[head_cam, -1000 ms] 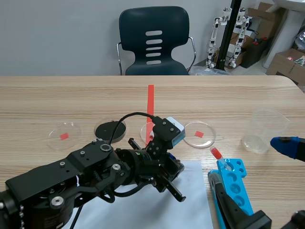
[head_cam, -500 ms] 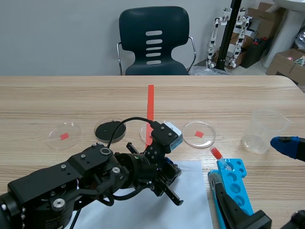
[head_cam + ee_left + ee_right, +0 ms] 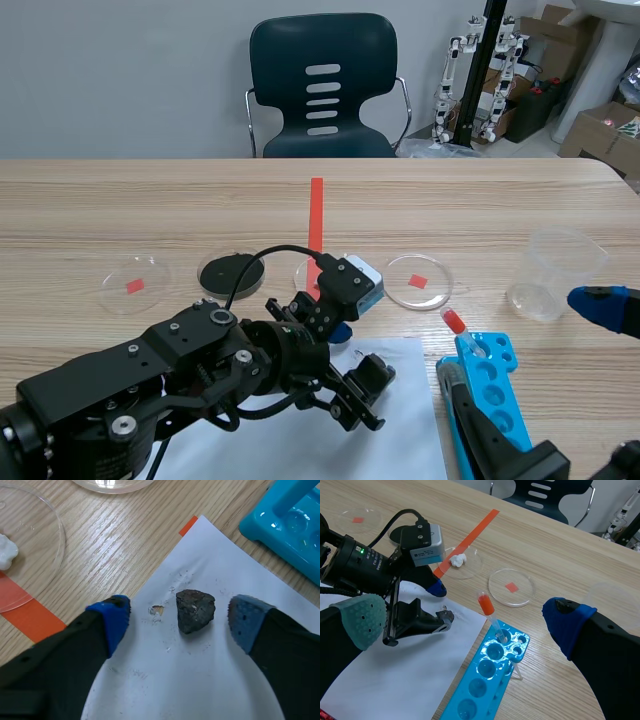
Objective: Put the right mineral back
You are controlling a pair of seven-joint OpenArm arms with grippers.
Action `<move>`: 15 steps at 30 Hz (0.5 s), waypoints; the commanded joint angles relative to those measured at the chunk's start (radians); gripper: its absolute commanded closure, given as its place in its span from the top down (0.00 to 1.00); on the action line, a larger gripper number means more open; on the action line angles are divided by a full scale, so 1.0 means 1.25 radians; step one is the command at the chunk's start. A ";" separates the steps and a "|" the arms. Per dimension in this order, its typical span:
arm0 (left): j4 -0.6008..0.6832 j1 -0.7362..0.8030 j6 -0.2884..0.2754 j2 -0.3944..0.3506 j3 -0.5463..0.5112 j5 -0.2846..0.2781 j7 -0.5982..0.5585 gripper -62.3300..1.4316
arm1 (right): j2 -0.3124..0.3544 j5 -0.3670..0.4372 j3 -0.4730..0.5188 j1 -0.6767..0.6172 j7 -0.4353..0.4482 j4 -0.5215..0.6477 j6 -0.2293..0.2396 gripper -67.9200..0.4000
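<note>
A dark grey mineral point(image 3: 195, 610) lies on the white paper point(image 3: 210, 680), among faint scratch marks. My left gripper point(image 3: 180, 617) is open around it, one blue pad on each side and neither touching it. In the scene view the left gripper point(image 3: 357, 358) hangs low over the paper's far edge. A white mineral point(image 3: 457, 559) rests in a clear dish point(image 3: 45, 535) on the orange tape. My right gripper point(image 3: 465, 617) is open and holds nothing, above the blue rack point(image 3: 485, 680).
An empty clear dish point(image 3: 418, 280) with a red square sits right of the tape. A black dish point(image 3: 231, 272) and another clear dish point(image 3: 135, 283) lie to the left. A plastic beaker point(image 3: 555, 272) stands at the right. A red-capped tube point(image 3: 453, 321) leans in the rack.
My left gripper has opened over the paper, and the dark mineral now lies free between its fingers. The right arm has not moved.
</note>
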 commanded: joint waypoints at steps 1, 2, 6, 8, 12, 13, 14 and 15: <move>0.016 -0.009 -0.003 0.004 -0.006 -0.006 -0.014 0.78 | 0.006 0.005 0.001 0.007 0.012 0.004 0.000 1.00; 0.016 -0.009 -0.003 0.004 -0.006 -0.005 -0.014 0.82 | 0.006 0.005 0.001 0.007 0.012 0.004 0.000 1.00; 0.020 -0.009 -0.002 -0.006 -0.006 -0.006 -0.014 0.87 | 0.006 0.005 0.001 0.007 0.012 0.004 0.000 1.00; 0.038 -0.007 -0.002 -0.020 -0.006 -0.011 -0.013 0.87 | 0.006 0.005 0.001 0.007 0.012 0.004 0.000 1.00; 0.098 -0.002 -0.002 -0.063 -0.009 -0.036 -0.013 0.87 | 0.006 0.005 0.001 0.007 0.012 0.004 0.000 1.00; 0.117 0.001 -0.002 -0.075 -0.013 -0.036 -0.013 0.87 | 0.006 0.005 0.001 0.007 0.012 0.004 0.000 1.00; 0.136 0.005 -0.002 -0.086 -0.019 -0.037 -0.013 0.87 | 0.006 0.005 0.001 0.007 0.012 0.004 0.000 1.00; 0.155 0.011 -0.002 -0.097 -0.025 -0.041 -0.013 0.87 | 0.006 0.005 0.001 0.007 0.012 0.004 0.000 1.00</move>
